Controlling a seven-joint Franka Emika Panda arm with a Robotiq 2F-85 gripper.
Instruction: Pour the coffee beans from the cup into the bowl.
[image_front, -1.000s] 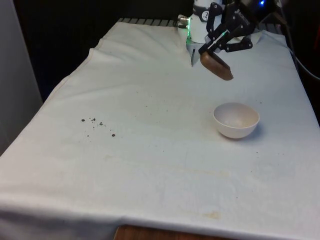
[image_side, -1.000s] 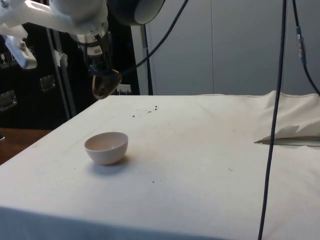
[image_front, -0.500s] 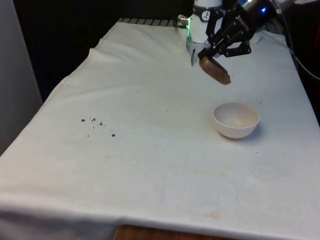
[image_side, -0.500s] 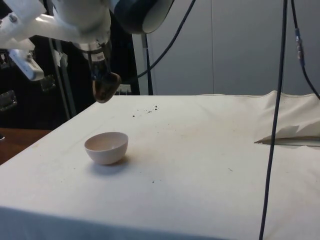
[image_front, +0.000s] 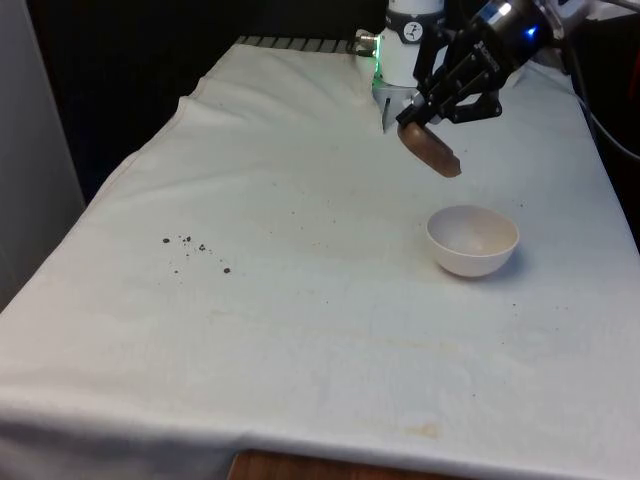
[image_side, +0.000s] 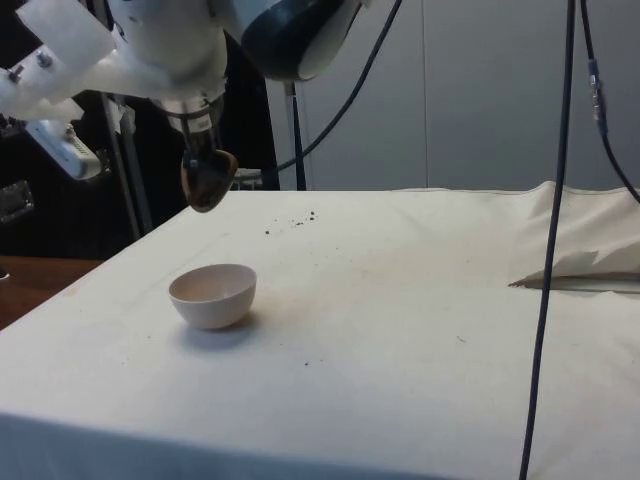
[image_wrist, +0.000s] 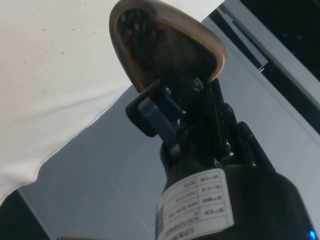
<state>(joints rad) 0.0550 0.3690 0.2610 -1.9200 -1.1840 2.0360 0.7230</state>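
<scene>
Pincer (image_front: 420, 117): clamped on the rim of the brown cup, held in the air above the table.
Cup (image_front: 430, 148): tilted, mouth angled up and sideways, coffee beans (image_wrist: 137, 36) inside it.
Bowl (image_front: 472, 240): white, on the cloth, below the cup and toward the front view's right.
Table (image_front: 300, 330): white cloth, spilled beans (image_front: 190, 247) well apart on the front view's left.

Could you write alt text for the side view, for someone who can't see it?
The robot's end effector holds a brown cup tilted in the air above a white bowl, which looks empty. The bowl sits on a table under a white cloth, with a few dark coffee beans scattered farther back on the cloth.
</scene>
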